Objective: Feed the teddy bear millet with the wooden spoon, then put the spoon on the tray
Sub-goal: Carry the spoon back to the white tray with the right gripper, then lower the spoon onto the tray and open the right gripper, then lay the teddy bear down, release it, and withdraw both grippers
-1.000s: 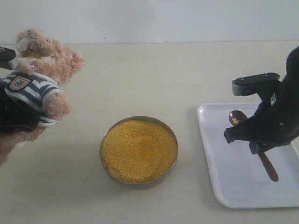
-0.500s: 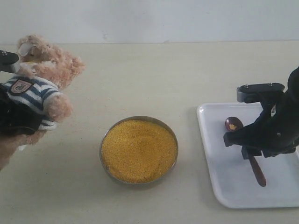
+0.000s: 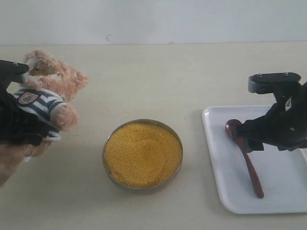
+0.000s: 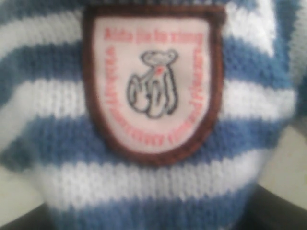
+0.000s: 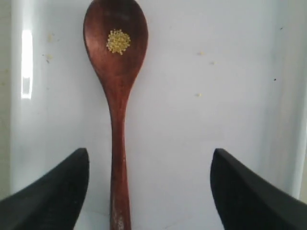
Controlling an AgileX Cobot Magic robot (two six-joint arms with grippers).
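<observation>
**Spoon's down on the tray, bear's in the left claw**

So here's what we've got. The wooden spoon (image 3: 247, 160) is lying flat on the white tray (image 3: 283, 187), with its bowl end toward the far side and its handle running toward the near edge. We can see a tiny clump of grains (image 5: 118, 41) sitting in its bowl. The right gripper (image 5: 149, 158) hangs just above it with its fingers spread wide. The handle sits between them, closer to one finger, and as far as we can tell neither one touches it.

Over on the left, the left gripper (image 3: 24, 129) is clamped around the teddy bear (image 3: 53, 84) at the striped shirt, holding it tilted. The chest badge (image 4: 152, 81) pretty much fills the left wrist view. The millet (image 3: 142, 153) fills the metal bowl (image 3: 104, 155) on the table (image 3: 158, 72), between bear and tray and apart from both.
</observation>
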